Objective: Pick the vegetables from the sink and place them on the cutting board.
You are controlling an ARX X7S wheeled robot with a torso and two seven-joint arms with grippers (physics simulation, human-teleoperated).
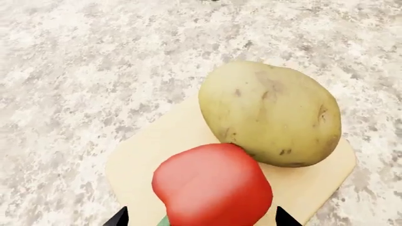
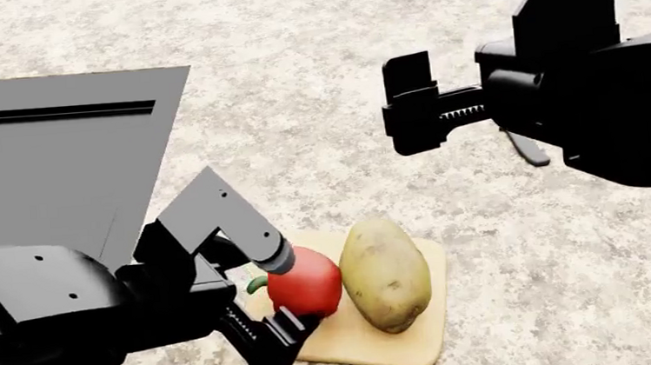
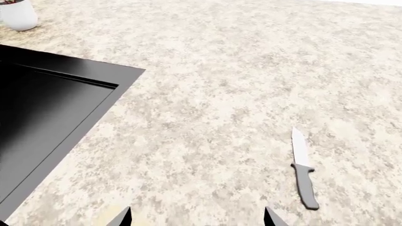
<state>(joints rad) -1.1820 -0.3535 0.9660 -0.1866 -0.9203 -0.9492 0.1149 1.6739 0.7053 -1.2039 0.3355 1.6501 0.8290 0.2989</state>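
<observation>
The left gripper [image 2: 275, 301] is open around the red bell pepper [image 2: 305, 287], which sits at the cutting board [image 2: 414, 347], touching the potato [image 2: 385, 274] that lies on the board. The right gripper [image 2: 413, 106] hangs open and empty above the worktop [image 2: 294, 80]. A knife [image 3: 303, 174] lies apart from the sink [image 2: 56, 160].

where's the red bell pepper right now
In the head view the red bell pepper sits between the left claw's fingers over the cutting board, right beside the potato.
</observation>
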